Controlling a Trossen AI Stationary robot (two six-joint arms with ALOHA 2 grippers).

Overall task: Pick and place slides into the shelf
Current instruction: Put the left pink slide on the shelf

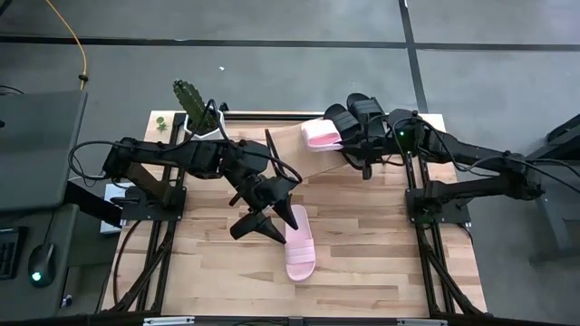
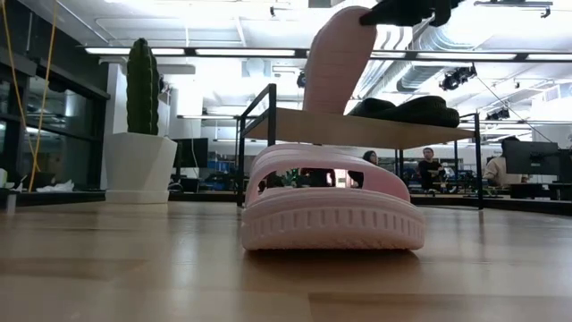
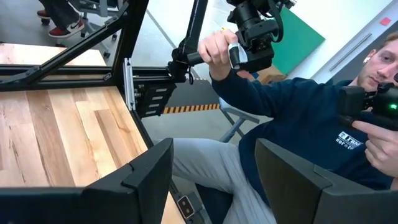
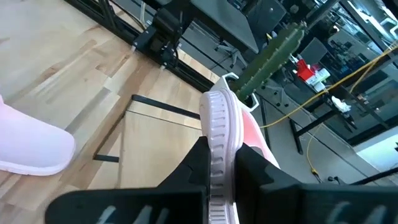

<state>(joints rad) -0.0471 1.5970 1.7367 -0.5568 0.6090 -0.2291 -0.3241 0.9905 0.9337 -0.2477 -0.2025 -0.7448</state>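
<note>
Pink slide, clenched edge-on in the right tool at the shelf's twelve o'clock, could twist free; left tool hangs released.

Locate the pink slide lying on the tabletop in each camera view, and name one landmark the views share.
High view: the pink slide on the tabletop lies at centre, near the front edge.
Low view: it fills the centre foreground.
Left wrist view: not in it.
Right wrist view: its end shows at the left edge.
Shared landmark: the potted cactus.
</note>
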